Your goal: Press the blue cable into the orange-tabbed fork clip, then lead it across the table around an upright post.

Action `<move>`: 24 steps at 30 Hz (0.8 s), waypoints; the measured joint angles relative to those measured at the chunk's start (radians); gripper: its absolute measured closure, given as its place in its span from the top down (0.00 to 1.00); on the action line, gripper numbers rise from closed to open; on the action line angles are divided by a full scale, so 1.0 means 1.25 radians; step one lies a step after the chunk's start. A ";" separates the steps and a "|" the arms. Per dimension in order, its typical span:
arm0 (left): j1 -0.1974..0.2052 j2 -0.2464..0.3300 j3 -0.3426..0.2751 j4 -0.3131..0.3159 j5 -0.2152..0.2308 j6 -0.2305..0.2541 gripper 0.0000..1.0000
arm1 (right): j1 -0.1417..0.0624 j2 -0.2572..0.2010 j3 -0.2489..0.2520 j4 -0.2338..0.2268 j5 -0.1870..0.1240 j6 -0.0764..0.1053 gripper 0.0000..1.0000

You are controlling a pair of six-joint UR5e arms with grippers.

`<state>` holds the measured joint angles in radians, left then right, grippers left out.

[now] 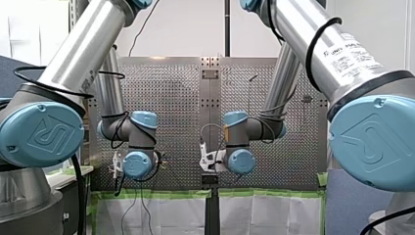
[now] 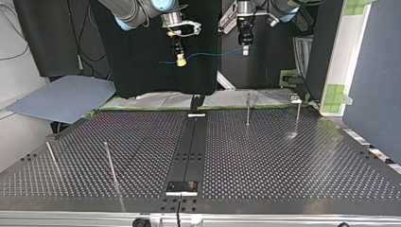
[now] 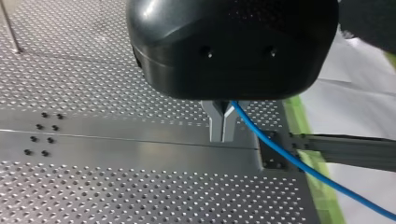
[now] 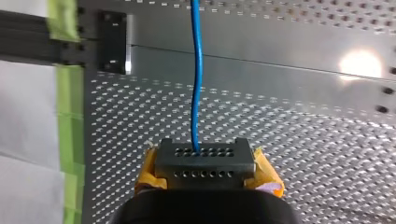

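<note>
Blue, thin and round with a smooth sheath, the cable (image 4: 198, 84) left the right gripper (image 4: 204, 161) between its fingertips. It ran straight ahead with one slight bend, above the table (image 4: 280, 154). That gripper was pressed together on the cable. Its fingertips were grey blocks drilled with rows of small holes, backed by yellow pads (image 4: 149, 170).

In the left wrist view, the left gripper (image 3: 222, 125) had two narrow metal fingers closed flat against each other, pinching the cable. From there the cable sloped away past the table's edge, over a band of green tape (image 3: 322, 186).

In the top view, the table nearest the camera was dull grey metal, perforated in a regular grid. A smooth black strip (image 2: 189, 151) ran down its middle. Two thin metal posts (image 2: 110, 163) stood in the near half at the view's left. Two more stood near the far edge at the view's right.

Farthest off, above the far edge, both grippers hung clear of the table and well apart from every post. The cable was strung between them in a shallow sag. A short free end showed past the right gripper.
</note>
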<state>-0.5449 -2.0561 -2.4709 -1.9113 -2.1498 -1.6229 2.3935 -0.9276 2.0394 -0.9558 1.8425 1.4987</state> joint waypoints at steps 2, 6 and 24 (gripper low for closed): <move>0.000 -0.001 -0.004 0.000 0.000 0.000 0.00 | 0.000 0.002 0.000 0.006 0.000 0.000 0.00; 0.000 -0.002 -0.007 0.000 0.000 0.000 0.00 | 0.000 0.003 0.000 0.009 0.000 0.000 0.00; 0.004 0.043 -0.002 -0.032 0.006 -0.032 0.00 | 0.003 -0.041 -0.020 0.047 -0.019 0.037 0.00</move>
<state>-0.5400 -2.0020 -2.4731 -1.9510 -2.1423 -1.6625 2.3978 -0.9790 2.0137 -0.8967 1.8184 1.5447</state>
